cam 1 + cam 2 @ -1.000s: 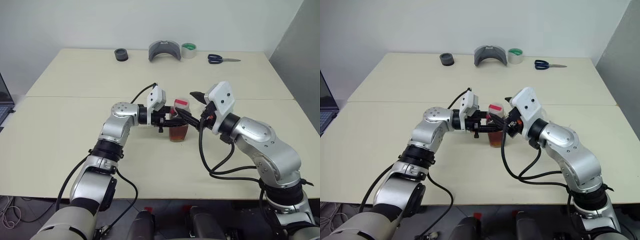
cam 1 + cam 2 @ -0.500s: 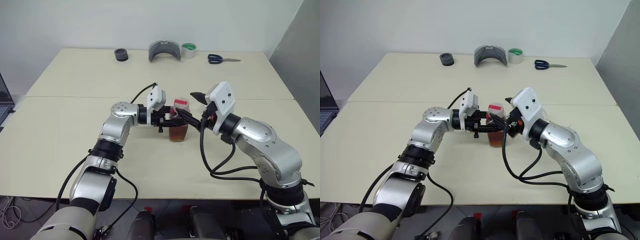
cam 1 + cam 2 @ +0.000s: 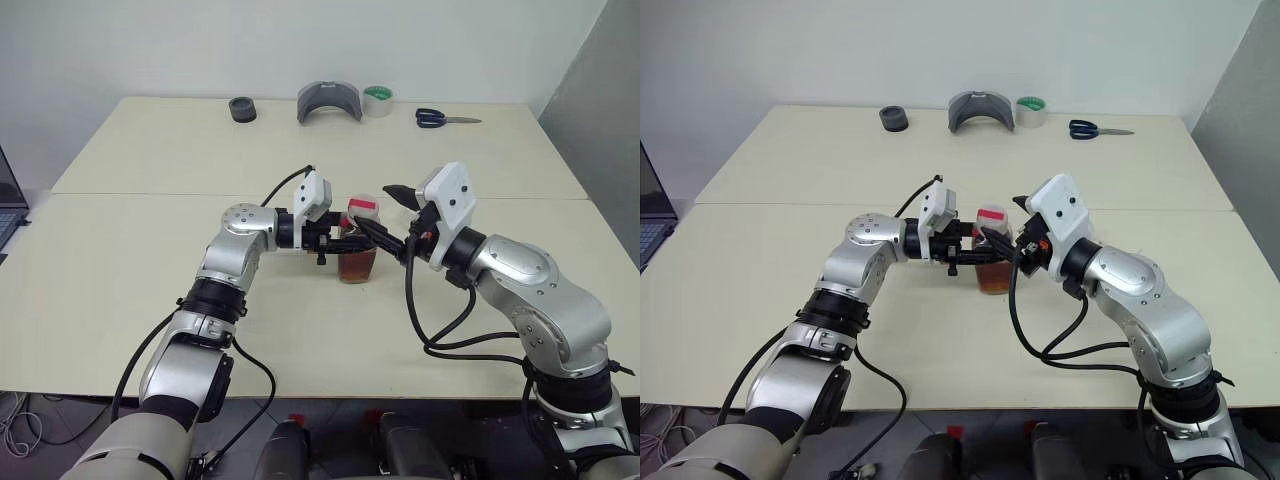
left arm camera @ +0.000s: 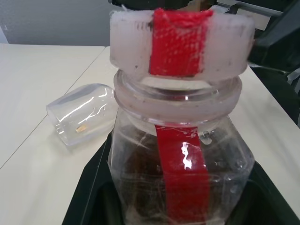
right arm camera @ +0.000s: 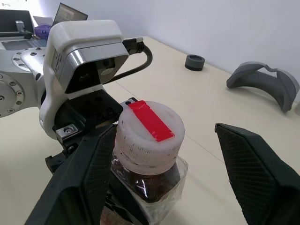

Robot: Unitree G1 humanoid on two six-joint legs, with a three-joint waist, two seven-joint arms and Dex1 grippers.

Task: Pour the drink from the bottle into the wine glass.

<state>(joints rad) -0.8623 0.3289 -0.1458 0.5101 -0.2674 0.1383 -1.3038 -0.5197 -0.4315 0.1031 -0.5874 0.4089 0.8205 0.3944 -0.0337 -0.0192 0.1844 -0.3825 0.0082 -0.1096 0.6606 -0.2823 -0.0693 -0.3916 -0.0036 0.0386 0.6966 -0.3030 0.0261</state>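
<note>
The small clear plastic bottle (image 3: 358, 243) with squarish shoulders, a red label strip and a white screw cap (image 5: 149, 127) crossed by red tape is clamped at its body between the black fingers of the left gripper (image 3: 340, 243), which is reached in level from the bottle's left side. The bottle is held upright, its long axis vertical, with reddish-brown translucent drink (image 3: 357, 266) filling its lower part. The right gripper (image 5: 173, 154) is seen with its two textured fingers (image 5: 255, 164) held wide apart, one on each side of the cap and not touching it; the cap lies directly between them, so the right hand is judged the nearer one for unscrewing, and a closing of the fingers around the cap is what the coming move appears to call for. The cap is still on, so pouring is not yet possible. Beyond the bottle, a clear glass bowl (image 4: 82, 119), presumably the wine glass, is seen lying on its side on the pale beige table (image 3: 150, 290).
</note>
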